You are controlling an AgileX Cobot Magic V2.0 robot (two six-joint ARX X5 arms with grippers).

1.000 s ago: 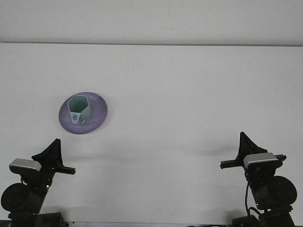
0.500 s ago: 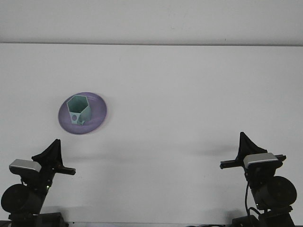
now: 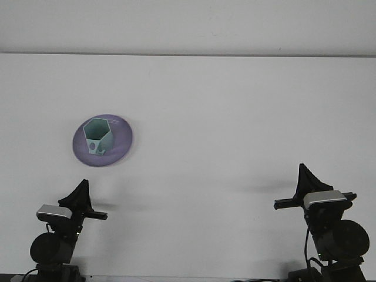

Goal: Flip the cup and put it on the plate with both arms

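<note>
Teal cup (image 3: pixel 97 136) upright on purple plate (image 3: pixel 121 144)

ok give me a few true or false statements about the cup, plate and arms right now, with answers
1. The cup stands on the plate. True.
2. The cup's opening faces down. False: its hexagonal opening faces up.
3. The right gripper holds the cup. False: it is near the table's front edge, far from the cup.
4. The plate is on the left half of the table. True.
5. The left gripper touches the plate. False: it sits apart, nearer the camera.
</note>
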